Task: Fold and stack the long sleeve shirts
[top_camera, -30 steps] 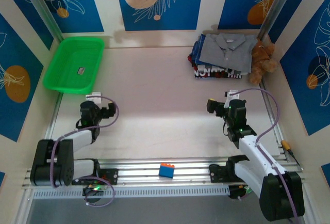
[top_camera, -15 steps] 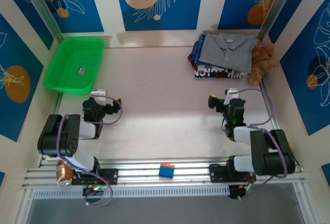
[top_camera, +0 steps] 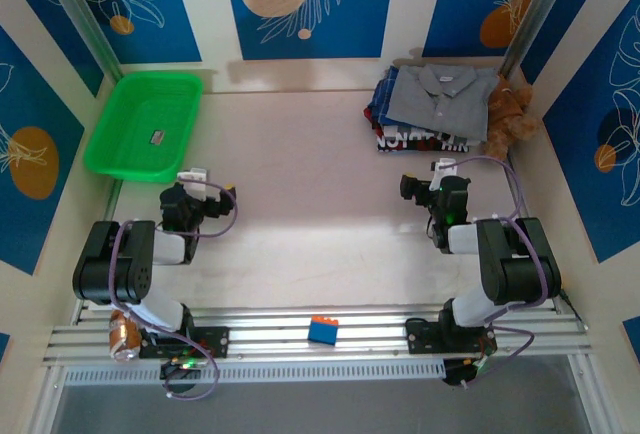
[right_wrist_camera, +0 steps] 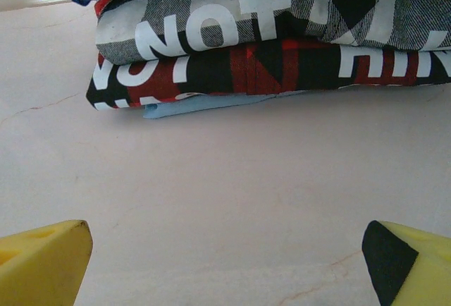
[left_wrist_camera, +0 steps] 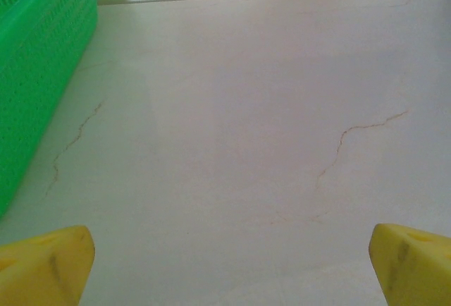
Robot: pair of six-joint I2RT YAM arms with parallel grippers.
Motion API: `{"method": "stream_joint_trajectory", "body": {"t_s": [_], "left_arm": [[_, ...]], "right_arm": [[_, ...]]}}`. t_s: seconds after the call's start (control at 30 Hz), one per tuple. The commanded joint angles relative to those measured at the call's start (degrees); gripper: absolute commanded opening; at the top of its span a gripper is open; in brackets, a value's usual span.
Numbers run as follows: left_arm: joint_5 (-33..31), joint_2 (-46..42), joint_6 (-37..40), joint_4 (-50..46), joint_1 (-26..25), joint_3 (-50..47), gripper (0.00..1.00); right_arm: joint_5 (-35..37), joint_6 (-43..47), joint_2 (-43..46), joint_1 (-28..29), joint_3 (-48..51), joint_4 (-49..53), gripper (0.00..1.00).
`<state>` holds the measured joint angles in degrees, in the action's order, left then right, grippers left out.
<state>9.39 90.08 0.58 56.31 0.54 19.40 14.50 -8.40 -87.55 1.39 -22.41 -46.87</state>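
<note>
Arms have folded back; left end effector (left_wrist_camera: 225, 267) and right end effector (right_wrist_camera: 225, 267) gape (empty).

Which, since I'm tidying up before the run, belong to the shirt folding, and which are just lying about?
For the job:
- grey collared shirt, on top of the pile at the far right
- navy plaid shirt, poking out under it

Lying about:
- teddy bear beside the pile
- green basket, far left
- blue brick on the near rail
</note>
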Motion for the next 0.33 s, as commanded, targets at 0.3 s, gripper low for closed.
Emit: {"method": "stream_joint_trajectory", "body": {"t_s": [0.3], "left_arm": [[0.0,-0.3,0.7,0.0,0.0,0.8,1.0]], "right_arm": [[-5.5,1.7,0.4,-0.9,-0.8,-0.3,0.99]]}}
